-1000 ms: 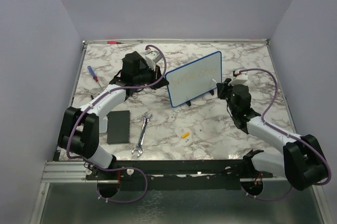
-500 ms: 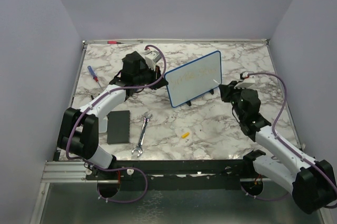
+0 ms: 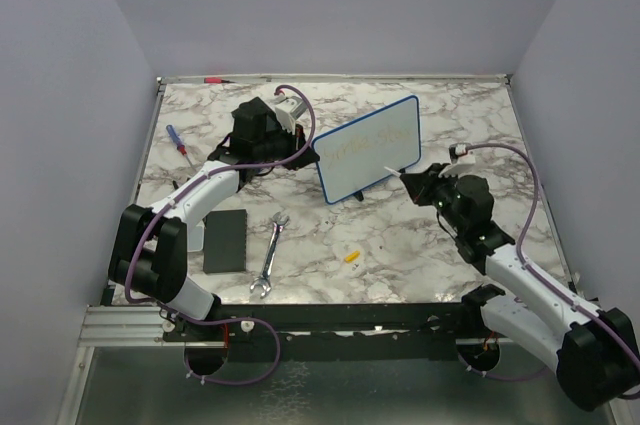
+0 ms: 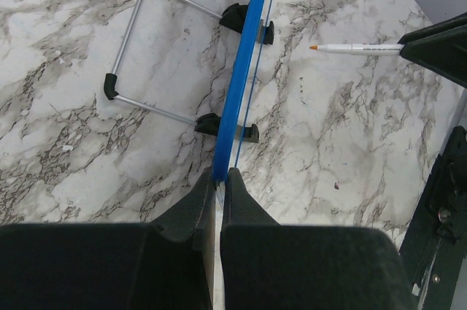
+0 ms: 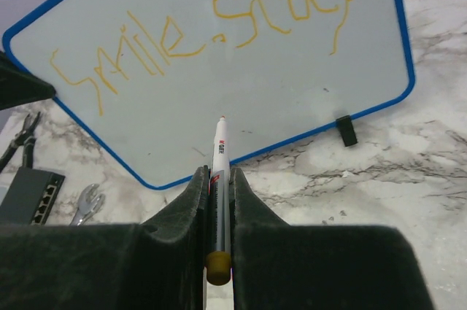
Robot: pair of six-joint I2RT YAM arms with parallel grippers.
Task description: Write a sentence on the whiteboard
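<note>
The whiteboard (image 3: 368,150) with its blue frame stands upright on black feet at the table's middle. Its face (image 5: 219,47) carries the sentence (image 5: 204,22), yellow handwriting reading "Smile. stay". My left gripper (image 4: 219,176) is shut on the board's blue edge (image 4: 241,69) from the left. My right gripper (image 5: 217,171) is shut on a white marker (image 5: 219,153) with an orange tip, pointed at the board's lower middle, a little short of the face. In the top view the right gripper (image 3: 412,178) sits just right of the board. The marker also shows in the left wrist view (image 4: 357,48).
A yellow marker cap (image 3: 351,256) lies on the marble near the front. A wrench (image 3: 270,256) and a black pad (image 3: 224,241) lie front left. A screwdriver (image 3: 176,139) lies at the far left. The board's wire stand (image 4: 131,55) props it from behind.
My right arm has swung back and forward, bringing the marker from the board's right side to its lower right front. The left arm and the board have stayed still.
</note>
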